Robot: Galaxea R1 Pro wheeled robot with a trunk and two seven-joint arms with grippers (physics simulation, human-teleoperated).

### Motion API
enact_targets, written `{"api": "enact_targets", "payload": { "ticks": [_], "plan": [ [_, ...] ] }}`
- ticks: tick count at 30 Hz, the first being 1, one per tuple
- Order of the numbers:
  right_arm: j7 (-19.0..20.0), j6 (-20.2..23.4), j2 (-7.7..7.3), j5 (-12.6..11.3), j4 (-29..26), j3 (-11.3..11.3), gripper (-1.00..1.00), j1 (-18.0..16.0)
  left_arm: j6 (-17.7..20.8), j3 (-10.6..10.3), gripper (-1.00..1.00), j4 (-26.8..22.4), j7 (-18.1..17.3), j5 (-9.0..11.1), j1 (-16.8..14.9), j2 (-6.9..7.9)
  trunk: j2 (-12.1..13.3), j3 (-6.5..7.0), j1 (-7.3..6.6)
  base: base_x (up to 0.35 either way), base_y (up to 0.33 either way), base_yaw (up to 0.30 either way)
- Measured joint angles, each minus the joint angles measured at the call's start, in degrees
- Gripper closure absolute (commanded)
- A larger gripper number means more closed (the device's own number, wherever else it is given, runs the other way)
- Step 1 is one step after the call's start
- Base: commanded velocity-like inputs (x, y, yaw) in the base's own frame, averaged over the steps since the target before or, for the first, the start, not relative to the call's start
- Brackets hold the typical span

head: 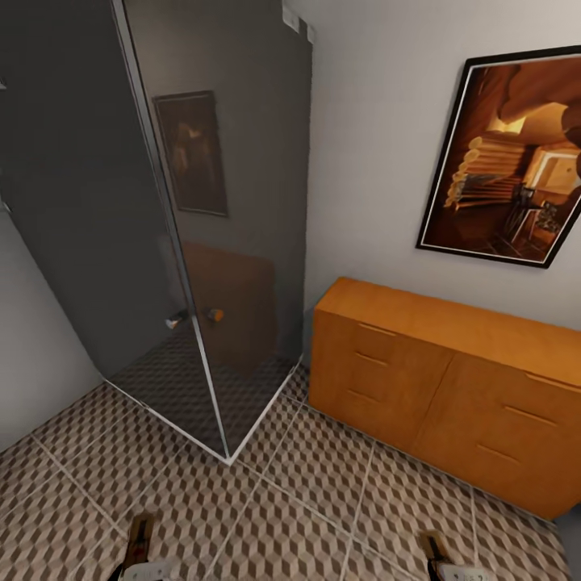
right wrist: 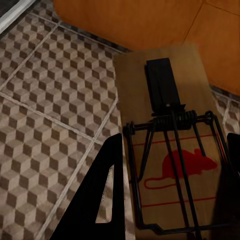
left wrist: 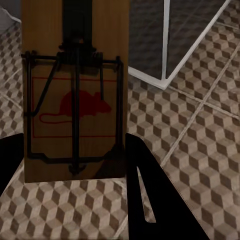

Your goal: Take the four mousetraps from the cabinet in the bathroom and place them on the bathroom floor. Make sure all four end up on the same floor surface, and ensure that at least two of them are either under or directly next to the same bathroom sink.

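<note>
Both jaws stand closed on a load: your left gripper (left wrist: 75, 165) clamps one mousetrap (left wrist: 75, 90), a wooden board with a black wire spring and a red printed mouse, its dark fingers (left wrist: 150, 200) flanking the board's near end, and your right gripper (right wrist: 170, 200) likewise clamps a second mousetrap (right wrist: 167, 145) between its dark fingers (right wrist: 100, 200). In the head view you see the left gripper (head: 139, 557) and the right gripper (head: 440, 558) low at the frame's near edge, each above the bathroom floor (head: 266, 500) and well apart from one another. Taking the cabinet (head: 440, 387) as landmark: it stands against the white wall, its drawer fronts shut and facing you; the second mousetrap hangs just in front of its base, over the cube-patterned tiles; the first mousetrap hangs farther from it, near the corner of the smoked-glass shower enclosure (head: 161, 202), which rises beside the cabinet's end. A framed picture (head: 508, 153) hangs on the wall above the cabinet. Whether either trap touches the tiles cannot be told.
</note>
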Motion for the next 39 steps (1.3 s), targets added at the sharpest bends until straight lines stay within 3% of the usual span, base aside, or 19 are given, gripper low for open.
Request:
{"api": "enact_targets", "payload": {
  "ticks": [39],
  "plan": [
    [0.0,0.0,0.07,0.0,0.0,0.0,1.0,0.0,0.0,0.0,1.0,0.0,0.0,0.0,0.0,-0.08,0.0,0.0,0.0,0.0,0.0,0.274]
  ]
}}
